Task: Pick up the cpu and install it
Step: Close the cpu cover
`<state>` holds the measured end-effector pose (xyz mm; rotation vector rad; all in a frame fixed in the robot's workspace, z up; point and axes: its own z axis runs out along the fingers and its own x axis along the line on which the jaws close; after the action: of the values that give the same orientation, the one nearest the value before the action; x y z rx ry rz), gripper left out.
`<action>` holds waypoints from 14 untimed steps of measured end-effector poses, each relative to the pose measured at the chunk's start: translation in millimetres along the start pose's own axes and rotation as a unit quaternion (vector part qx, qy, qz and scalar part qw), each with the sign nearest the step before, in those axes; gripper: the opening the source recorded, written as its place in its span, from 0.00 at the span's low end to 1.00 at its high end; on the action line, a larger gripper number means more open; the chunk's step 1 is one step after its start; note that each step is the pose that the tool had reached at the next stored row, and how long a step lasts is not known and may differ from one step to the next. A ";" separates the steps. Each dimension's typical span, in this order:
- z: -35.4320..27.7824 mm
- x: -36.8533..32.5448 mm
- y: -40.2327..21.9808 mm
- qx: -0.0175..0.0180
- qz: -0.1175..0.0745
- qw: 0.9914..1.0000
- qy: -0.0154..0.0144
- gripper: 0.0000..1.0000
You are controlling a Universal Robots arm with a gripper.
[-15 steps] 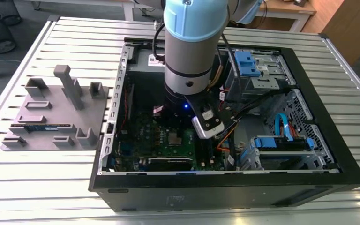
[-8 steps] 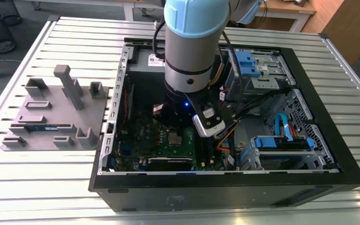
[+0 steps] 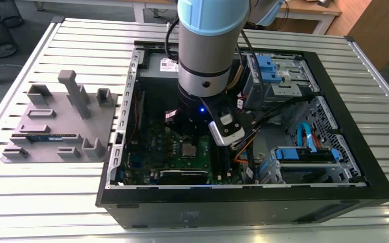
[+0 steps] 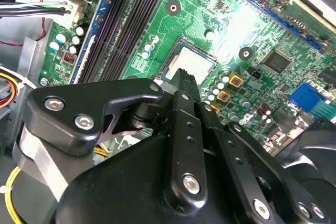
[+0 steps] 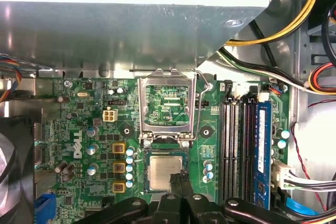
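The cpu [image 5: 163, 172] lies flat in its socket on the green motherboard [image 5: 79, 129], its silvery top facing up. It also shows in the second wrist view as the cpu [image 4: 193, 62] and in the exterior view as a small pale square [image 3: 189, 149]. My gripper [image 5: 180, 177] hovers at the chip's edge with its black fingers pressed together and nothing between them. The same shut tips [image 4: 184, 74] hang just beside the chip. The metal socket frame [image 5: 167, 106] stands flipped open behind the socket.
The arm [image 3: 204, 76] reaches down into the open computer case [image 3: 248, 197]. Memory slots [image 5: 233, 145] and a blue stick [image 5: 262, 145] flank the socket. A metal housing [image 5: 131, 30] and cables [image 5: 294, 24] crowd close. A grey fixture [image 3: 59, 121] lies at the exterior view's left.
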<state>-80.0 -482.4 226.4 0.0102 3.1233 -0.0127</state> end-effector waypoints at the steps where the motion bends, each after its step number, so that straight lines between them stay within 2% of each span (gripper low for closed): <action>1: 0.0 0.0 0.0 0.000 0.000 1.000 0.000 0.11; 5: 0.0 -1.8 0.7 0.000 0.000 1.000 0.000 0.11; 10: 0.4 -7.9 2.3 0.000 -0.002 1.000 0.000 0.11; 14: 0.8 -9.6 2.3 0.000 -0.015 1.000 0.000 0.11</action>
<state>-70.4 -480.1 225.8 -0.0368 3.1231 -0.0125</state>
